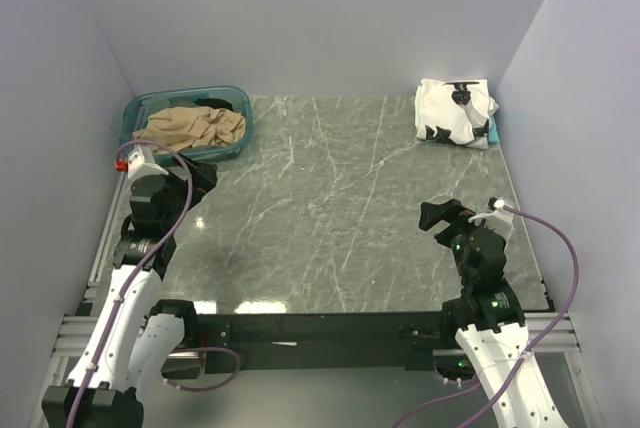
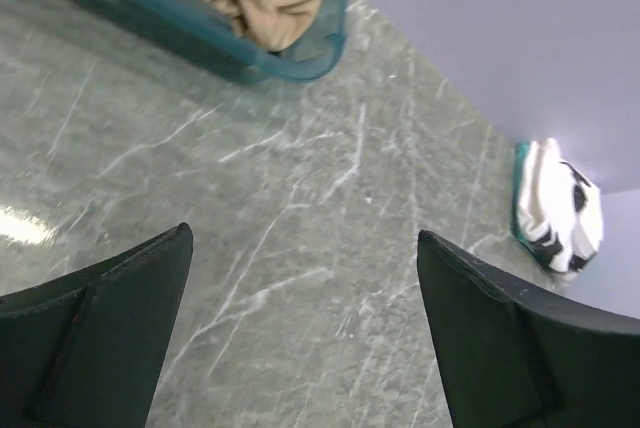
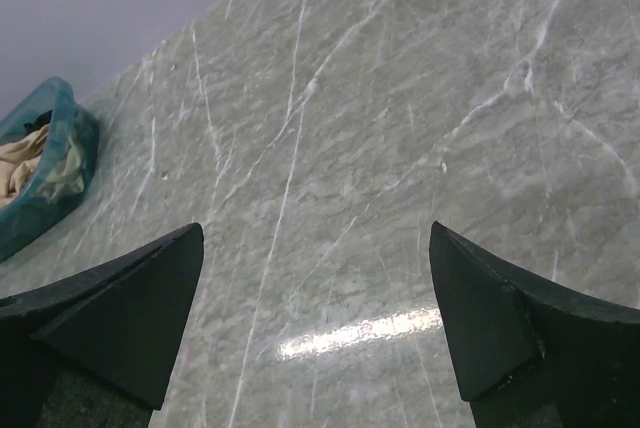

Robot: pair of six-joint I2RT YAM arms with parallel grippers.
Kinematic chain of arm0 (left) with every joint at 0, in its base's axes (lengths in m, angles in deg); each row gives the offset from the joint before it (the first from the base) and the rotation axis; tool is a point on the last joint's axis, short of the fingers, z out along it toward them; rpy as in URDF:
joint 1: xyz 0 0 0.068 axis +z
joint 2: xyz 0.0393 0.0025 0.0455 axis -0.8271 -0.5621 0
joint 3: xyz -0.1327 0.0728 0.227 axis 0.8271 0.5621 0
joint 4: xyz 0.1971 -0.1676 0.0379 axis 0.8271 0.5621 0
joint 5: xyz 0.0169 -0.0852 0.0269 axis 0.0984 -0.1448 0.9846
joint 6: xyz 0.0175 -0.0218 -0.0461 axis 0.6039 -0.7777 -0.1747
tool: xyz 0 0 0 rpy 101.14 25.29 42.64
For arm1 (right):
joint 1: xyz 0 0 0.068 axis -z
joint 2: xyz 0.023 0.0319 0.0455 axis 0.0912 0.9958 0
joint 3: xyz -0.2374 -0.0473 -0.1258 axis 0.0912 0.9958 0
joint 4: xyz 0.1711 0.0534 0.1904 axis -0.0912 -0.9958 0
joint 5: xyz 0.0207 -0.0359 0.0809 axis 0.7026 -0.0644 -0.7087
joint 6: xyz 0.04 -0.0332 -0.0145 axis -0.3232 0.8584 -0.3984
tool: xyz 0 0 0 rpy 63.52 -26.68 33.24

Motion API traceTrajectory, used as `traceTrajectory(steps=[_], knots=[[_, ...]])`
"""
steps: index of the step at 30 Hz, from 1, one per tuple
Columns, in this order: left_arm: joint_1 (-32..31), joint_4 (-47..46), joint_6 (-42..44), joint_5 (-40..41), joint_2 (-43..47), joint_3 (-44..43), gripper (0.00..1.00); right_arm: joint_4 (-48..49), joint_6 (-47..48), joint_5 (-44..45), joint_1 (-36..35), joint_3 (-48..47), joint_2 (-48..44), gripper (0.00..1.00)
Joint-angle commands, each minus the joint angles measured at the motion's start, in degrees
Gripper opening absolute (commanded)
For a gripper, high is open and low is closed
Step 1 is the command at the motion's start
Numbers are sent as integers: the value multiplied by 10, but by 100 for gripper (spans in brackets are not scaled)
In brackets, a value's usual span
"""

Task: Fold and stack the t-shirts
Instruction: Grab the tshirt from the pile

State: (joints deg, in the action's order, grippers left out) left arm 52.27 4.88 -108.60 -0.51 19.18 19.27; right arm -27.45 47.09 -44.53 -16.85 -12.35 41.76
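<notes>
**Polished stone look, soft cloth, hard plastic**

Grey-green marble look on the counter [image 1: 350, 208], white-veined, smooth and polished, glossy enough to throw back bright streaks of light near the front edge. Smooth moulded plastic for the teal bin [image 1: 236, 98], slightly see-through at the rim, with a mild sheen. Soft matt cloth in the tan t-shirt [image 1: 190, 128], rumpled into deep creases; the same dull, soft cloth in the white t-shirt with black patches [image 1: 455, 113], lightly puckered. Matt black plastic on the fingers of the left pincer [image 2: 305, 293] and right pincer [image 3: 315, 293], faintly grainy. White, smooth, semi-gloss plastic on the arm shells [image 1: 120, 313]. Smooth purple sheathing on the cables [image 1: 576, 270]. Bare ribbed metal, satin-dull, in the frame rails [image 1: 72, 331]. Flat, matt, pale lilac walls [image 1: 300, 18].
</notes>
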Motion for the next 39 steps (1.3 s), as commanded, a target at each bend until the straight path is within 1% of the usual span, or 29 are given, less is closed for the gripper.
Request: traceTrajectory(steps=[1, 4, 6, 7, 9, 10, 11, 12, 13, 14, 15, 16, 18, 19, 21, 22, 23, 27, 29, 30, 32, 33, 35, 36, 37, 38, 39], knots=[[1, 32, -25, 39, -24, -37, 99, 9, -12, 2, 0, -20, 5, 100], [1, 31, -30, 73, -59, -57, 99, 8, -11, -8, 0, -22, 6, 100], [2, 11, -21, 101, -85, -70, 99, 11, -5, -10, 1, -19, 7, 100], [2, -15, -21, 108, -121, -84, 99, 13, -7, -9, -1, -17, 8, 100], [16, -16, -38, 105, -169, -116, 99, 19, -10, -13, 0, -13, 9, 100], [26, 3, -37, 89, -228, -166, 100, 23, -7, -22, 1, -13, 10, 100], [36, 8, -27, 78, -259, -193, 99, 25, -6, -24, 0, -13, 14, 100], [51, 16, -11, 90, -291, -220, 99, 24, -4, -23, 0, -16, 16, 100], [56, 25, -1, 99, -354, -275, 100, 25, -1, -15, 0, -16, 18, 100], [63, 39, 13, 111, -387, -305, 99, 26, -1, -10, 1, -15, 23, 100], [69, 59, 21, 143, -419, -339, 99, 27, 0, -3, 1, -13, 27, 100], [77, 75, 27, 153, -480, -404, 99, 25, 0, 2, 0, -15, 30, 100], [87, 112, 52, 162, -535, -464, 100, 24, 4, -5, 0, -20, 41, 100], [93, 122, 58, 169, -584, -516, 99, 30, 9, -7, 1, -20, 44, 100], [99, 121, 65, 178, -628, -554, 99, 38, 9, -17, 0, -16, 57, 100], [103, 114, 69, 168, -667, -583, 99, 45, 9, -19, -1, -16, 62, 100], [105, 113, 83, 157, -688, -602, 99, 44, 10, -20, 0, -20, 73, 100], [106, 166, 96, 156, -806, -718, 98, 39, 16, -15, 0, -32, 101, 100], [106, 177, 101, 162, -832, -741, 95, 33, 17, -14, 1, -36, 113, 100], [106, 186, 101, 162, -848, -755, 92, 32, 18, -18, 1, -37, 116, 100], [106, 179, 103, 157, -850, -751, 87, 34, 21, -20, 1, -37, 121, 100], [106, 171, 106, 149, -846, -735, 79, 35, 23, -21, 1, -35, 122, 100], [106, 144, 107, 141, -839, -715, 70, 39, 23, -19, 0, -33, 122, 100], [106, 138, 107, 140, -834, -701, 58, 40, 22, -18, 0, -33, 122, 100], [106, 134, 106, 140, -833, -699, 50, 39, 23, -20, 0, -34, 121, 100], [106, 141, 102, 141, -833, -700, 38, 39, 25, -20, 0, -35, 120, 100], [106, 143, 101, 142, -832, -701, 20, 39, 25, -20, 1, -34, 119, 100]])
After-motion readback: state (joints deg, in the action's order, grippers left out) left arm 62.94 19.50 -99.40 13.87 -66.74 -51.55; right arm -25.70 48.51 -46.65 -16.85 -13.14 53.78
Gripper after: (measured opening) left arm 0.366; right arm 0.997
